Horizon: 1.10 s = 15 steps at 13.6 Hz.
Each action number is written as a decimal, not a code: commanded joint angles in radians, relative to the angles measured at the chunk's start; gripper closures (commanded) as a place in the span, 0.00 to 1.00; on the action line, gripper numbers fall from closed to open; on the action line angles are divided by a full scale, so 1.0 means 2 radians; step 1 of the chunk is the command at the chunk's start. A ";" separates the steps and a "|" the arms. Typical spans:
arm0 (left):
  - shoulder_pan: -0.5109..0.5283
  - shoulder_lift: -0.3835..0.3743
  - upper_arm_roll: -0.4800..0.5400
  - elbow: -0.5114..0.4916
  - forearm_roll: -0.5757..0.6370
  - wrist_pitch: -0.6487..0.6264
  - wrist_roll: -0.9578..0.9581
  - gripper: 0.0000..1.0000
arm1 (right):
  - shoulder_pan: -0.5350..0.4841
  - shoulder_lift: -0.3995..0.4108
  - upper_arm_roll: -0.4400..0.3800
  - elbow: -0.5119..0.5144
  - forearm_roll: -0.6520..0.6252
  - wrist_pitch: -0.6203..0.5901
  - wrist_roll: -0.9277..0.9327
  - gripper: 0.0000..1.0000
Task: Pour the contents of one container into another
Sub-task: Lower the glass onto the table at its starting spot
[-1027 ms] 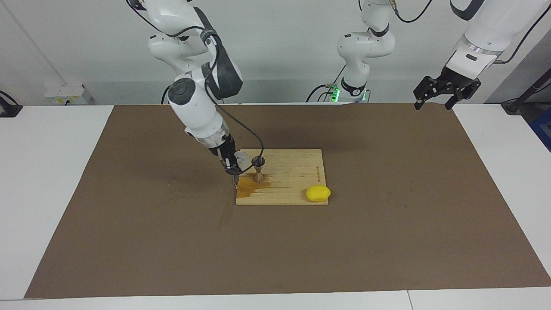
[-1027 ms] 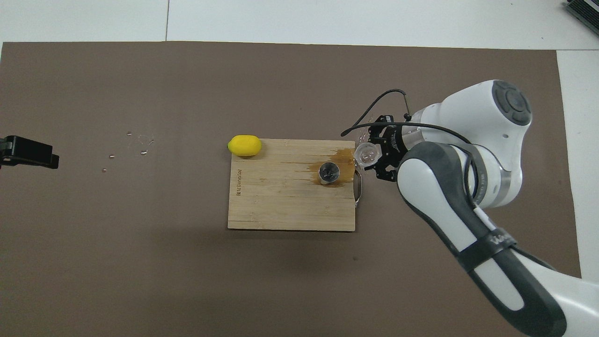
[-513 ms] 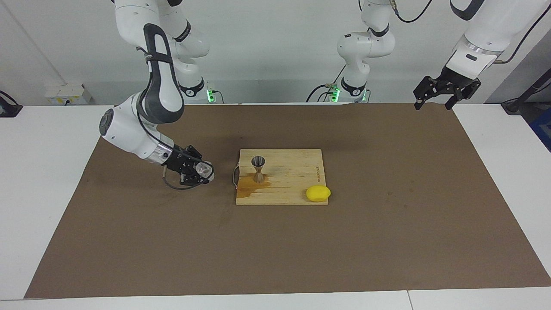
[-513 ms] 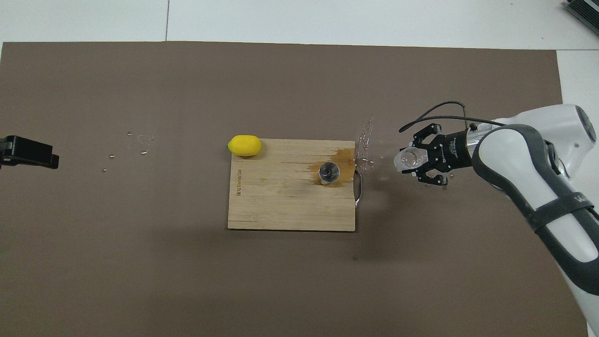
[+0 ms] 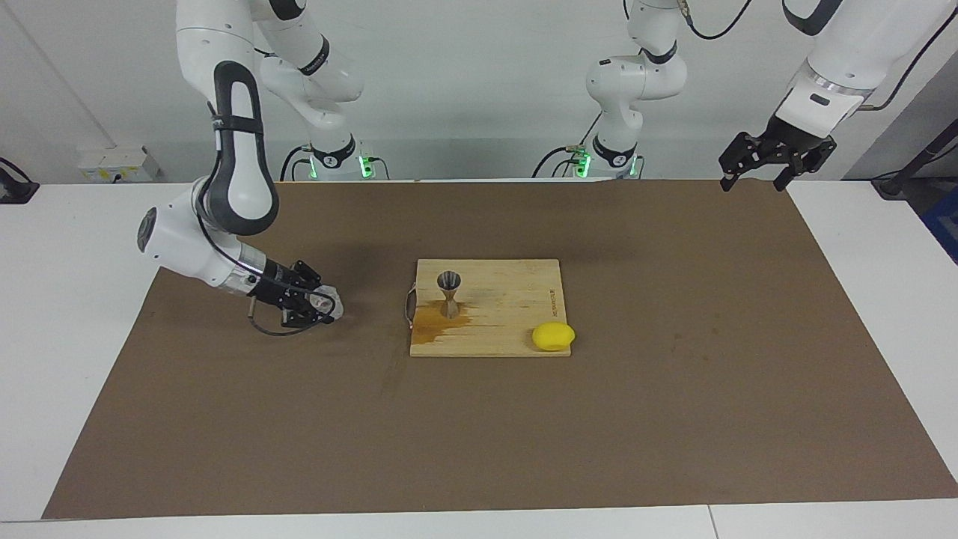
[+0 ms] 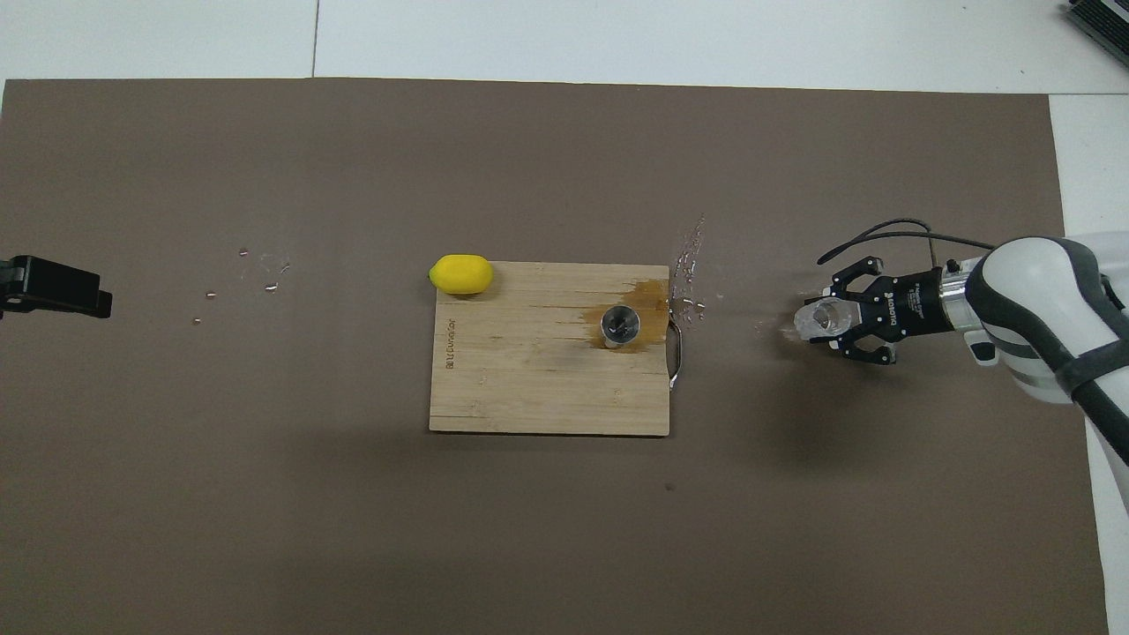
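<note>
Right hand (image 6: 816, 320) is low over the brown mat at the right arm's end of the surface, fingers clamped on the glass cup (image 6: 812, 319), which is held nearly upright in the grip, mouth up. In the overhead view, from that hand the jigger (image 6: 620, 324) sits at nine o'clock, well apart, standing upright on the cutting board (image 6: 529, 388) in a brown wet patch. The cup's long axis points roughly up and down. I'd judge the pour is done and the cup is about to be set down. A lemon (image 6: 460, 273) rests at the board's corner, farther toward the left arm's end. Left hand (image 5: 756, 168) waits, raised over the middle of the mat's edge at its own end, fingers apart and empty.
</note>
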 commanded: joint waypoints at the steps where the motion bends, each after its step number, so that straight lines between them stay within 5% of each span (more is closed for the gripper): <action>1: -0.003 -0.015 0.001 -0.018 -0.003 0.013 -0.001 0.00 | -0.015 0.008 0.006 0.002 0.016 -0.004 -0.029 1.00; 5: -0.005 -0.015 0.001 -0.018 -0.002 0.013 0.000 0.00 | -0.018 0.007 0.005 -0.005 0.016 0.005 -0.029 1.00; 10: -0.005 -0.015 0.001 -0.018 -0.002 0.013 0.021 0.00 | -0.018 0.004 0.005 -0.031 0.016 0.045 -0.026 0.69; 12: -0.005 -0.015 0.001 -0.019 -0.003 0.013 0.020 0.00 | -0.016 0.003 0.005 -0.031 0.016 0.046 -0.023 0.00; 15: -0.004 -0.016 0.001 -0.018 -0.003 0.006 0.016 0.00 | -0.018 -0.016 0.005 -0.031 0.016 0.040 -0.009 0.00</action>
